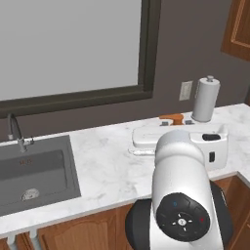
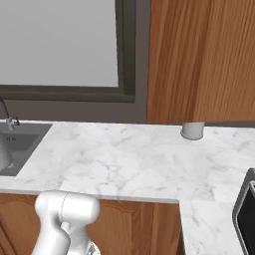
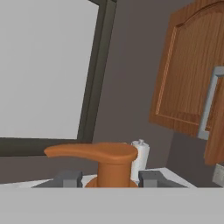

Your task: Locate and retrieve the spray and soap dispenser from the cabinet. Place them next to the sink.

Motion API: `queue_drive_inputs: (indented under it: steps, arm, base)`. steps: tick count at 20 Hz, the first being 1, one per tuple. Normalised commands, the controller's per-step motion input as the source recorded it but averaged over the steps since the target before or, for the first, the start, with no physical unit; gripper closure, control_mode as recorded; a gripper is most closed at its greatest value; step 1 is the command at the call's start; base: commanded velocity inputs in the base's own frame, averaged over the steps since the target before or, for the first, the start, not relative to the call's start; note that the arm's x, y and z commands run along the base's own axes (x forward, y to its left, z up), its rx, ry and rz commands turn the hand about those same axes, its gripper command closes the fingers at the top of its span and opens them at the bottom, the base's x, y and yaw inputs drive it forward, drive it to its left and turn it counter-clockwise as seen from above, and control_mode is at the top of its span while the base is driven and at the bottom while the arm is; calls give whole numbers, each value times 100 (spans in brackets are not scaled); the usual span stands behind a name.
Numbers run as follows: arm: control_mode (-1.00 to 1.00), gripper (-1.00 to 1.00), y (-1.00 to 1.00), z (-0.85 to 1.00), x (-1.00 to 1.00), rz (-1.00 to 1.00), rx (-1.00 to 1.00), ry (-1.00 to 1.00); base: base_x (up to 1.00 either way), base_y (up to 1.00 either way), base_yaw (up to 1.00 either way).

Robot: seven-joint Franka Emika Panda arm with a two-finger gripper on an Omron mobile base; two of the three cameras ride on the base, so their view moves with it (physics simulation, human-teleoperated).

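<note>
The soap dispenser's orange pump top point(image 3: 101, 154) stands upright between my fingertips in the hand view, with my gripper point(image 3: 109, 178) shut on the bottle below it. Its pale body is hidden. From the left base view a sliver of the orange pump point(image 1: 172, 118) shows behind my hand, which lies level just above the white marble counter point(image 1: 107, 161). The dark sink point(image 1: 53, 168) with its slim faucet point(image 1: 14, 131) lies to the left, apart from my hand. The brown wall cabinet point(image 3: 183, 87) with its grey bar handle point(image 3: 208, 105) hangs up on the right. The spray is out of view.
A tall grey paper-towel roll point(image 1: 205, 100) stands at the back of the counter, just right of my hand. A wall outlet point(image 1: 185, 90) and a large window point(image 1: 73, 44) are behind. A dark appliance point(image 2: 246, 214) sits at the counter's right end.
</note>
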Motion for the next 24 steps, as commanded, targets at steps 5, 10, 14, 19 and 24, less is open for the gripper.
queue_drive_inputs:
  steps: [5, 10, 14, 19, 24]
  arm:
    - [100, 100, 0, 0, 0, 0, 0, 0]
    - [100, 100, 0, 0, 0, 0, 0, 0]
    - [100, 100, 0, 0, 0, 0, 0, 0]
    - [100, 100, 0, 0, 0, 0, 0, 0]
    - [100, 100, 0, 0, 0, 0, 0, 0]
  base:
    - [-25, 31, -8]
    - [2, 42, -8]
    - [9, 45, -10]
    - [35, 44, -9]
    - [71, 28, -7]
